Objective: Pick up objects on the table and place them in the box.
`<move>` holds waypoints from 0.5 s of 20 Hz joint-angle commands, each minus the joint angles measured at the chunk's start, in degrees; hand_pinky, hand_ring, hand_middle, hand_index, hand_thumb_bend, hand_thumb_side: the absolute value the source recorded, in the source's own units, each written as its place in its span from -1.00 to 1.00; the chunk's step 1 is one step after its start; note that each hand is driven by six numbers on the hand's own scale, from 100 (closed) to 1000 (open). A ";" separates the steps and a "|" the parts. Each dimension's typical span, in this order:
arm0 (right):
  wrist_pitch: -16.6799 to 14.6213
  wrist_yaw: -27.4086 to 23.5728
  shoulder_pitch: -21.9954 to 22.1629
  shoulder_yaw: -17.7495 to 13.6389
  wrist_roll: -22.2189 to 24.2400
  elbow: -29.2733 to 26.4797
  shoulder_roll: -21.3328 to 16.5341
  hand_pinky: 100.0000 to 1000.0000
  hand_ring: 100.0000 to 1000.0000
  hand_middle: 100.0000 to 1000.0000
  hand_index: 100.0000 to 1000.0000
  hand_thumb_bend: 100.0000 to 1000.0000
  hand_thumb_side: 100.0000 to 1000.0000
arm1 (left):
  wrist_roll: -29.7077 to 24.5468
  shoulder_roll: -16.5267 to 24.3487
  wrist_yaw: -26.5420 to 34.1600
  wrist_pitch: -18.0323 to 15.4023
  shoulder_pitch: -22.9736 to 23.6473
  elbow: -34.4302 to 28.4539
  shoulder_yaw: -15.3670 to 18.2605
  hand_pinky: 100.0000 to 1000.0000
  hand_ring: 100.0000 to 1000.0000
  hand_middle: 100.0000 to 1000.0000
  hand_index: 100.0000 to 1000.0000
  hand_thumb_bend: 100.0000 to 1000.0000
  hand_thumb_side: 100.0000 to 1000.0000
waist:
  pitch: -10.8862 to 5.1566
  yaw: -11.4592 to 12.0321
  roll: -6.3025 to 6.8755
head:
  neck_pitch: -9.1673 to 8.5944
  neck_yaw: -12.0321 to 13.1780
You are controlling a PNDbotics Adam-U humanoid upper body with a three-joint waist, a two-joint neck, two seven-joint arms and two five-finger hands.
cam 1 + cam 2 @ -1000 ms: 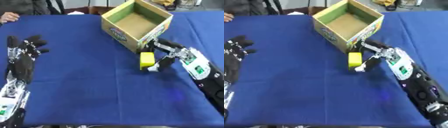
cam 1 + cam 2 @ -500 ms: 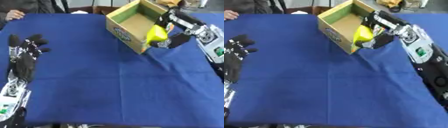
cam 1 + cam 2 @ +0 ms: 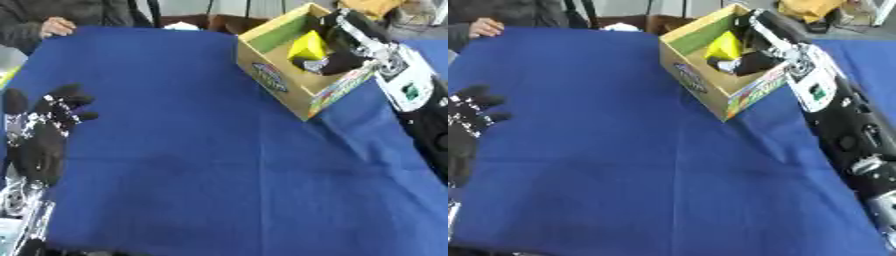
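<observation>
Lifted off the blue table [image 3: 175, 165] since a second ago, the yellow object [image 3: 308, 45] sits clasped in the right hand [image 3: 337, 55] over the box [image 3: 271, 82], left hand [image 3: 39, 135] idle and spread; right eye view shows it near the box's near wall, where release might catch the rim and spill it.

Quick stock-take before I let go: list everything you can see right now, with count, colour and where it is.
Box: one, tan cardboard with a printed side, far right of the table.
Yellow object: one, over the box opening, in the right hand's grasp.
Table: one, covered in blue cloth; no other loose objects on it.
Person's hand: one, at the far left edge, touching nothing of the task.
Left hand: black, open, idle at the left edge, fingers up.
Right hand: black, reaching into the box, curled round the yellow object.
</observation>
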 commanded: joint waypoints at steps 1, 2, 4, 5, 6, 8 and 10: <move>-0.64 3.85 -1.41 -0.66 -1.10 1.11 -0.62 0.09 0.44 0.11 0.27 -0.14 -0.28 | -0.29 0.27 0.30 0.00 -0.81 -1.36 -0.06 0.36 0.56 0.17 0.54 0.65 1.00 | -0.74 0.10 0.22 | -1.00 -0.63; -0.87 4.99 -1.39 -0.57 -1.10 1.16 -0.51 0.11 0.47 0.18 0.31 -0.12 -0.27 | -0.27 0.27 0.31 0.01 -0.79 -1.35 -0.05 0.36 0.56 0.17 0.54 0.65 1.00 | -0.63 0.05 0.25 | -0.94 -0.64; -1.11 6.74 -1.40 -0.56 -1.32 0.87 -0.44 0.19 0.54 0.37 0.41 -0.08 -0.23 | -0.24 0.27 0.28 0.02 -0.76 -1.33 -0.02 0.36 0.56 0.17 0.54 0.65 1.00 | -0.50 -0.13 0.25 | -0.91 -0.68; -1.05 7.44 -1.41 -0.64 -1.59 0.69 -0.43 0.20 0.54 0.39 0.42 -0.07 -0.23 | -0.23 0.28 0.27 0.02 -0.76 -1.31 -0.01 0.36 0.56 0.17 0.54 0.65 1.00 | -0.47 -0.22 0.24 | -0.92 -0.70; -0.91 7.90 -1.40 -0.74 -1.90 0.56 -0.42 0.22 0.56 0.44 0.44 -0.06 -0.22 | -0.23 0.30 0.24 0.02 -0.75 -1.29 -0.02 0.36 0.56 0.17 0.54 0.65 1.00 | -0.48 -0.31 0.22 | -0.94 -0.66; -0.53 8.46 -1.27 -0.85 -2.50 0.33 -0.46 0.24 0.58 0.48 0.46 -0.06 -0.21 | -0.21 0.38 0.17 0.01 -0.70 -1.25 0.01 0.36 0.56 0.17 0.54 0.65 1.00 | -0.54 -0.51 0.19 | -0.97 -0.56; -0.40 8.45 -1.07 -0.82 -2.78 0.00 -0.48 0.22 0.56 0.42 0.44 -0.07 -0.15 | -0.15 0.42 0.15 -0.01 -0.65 -1.23 0.08 0.36 0.56 0.17 0.54 0.65 1.00 | -0.63 -0.72 0.16 | -0.92 -0.45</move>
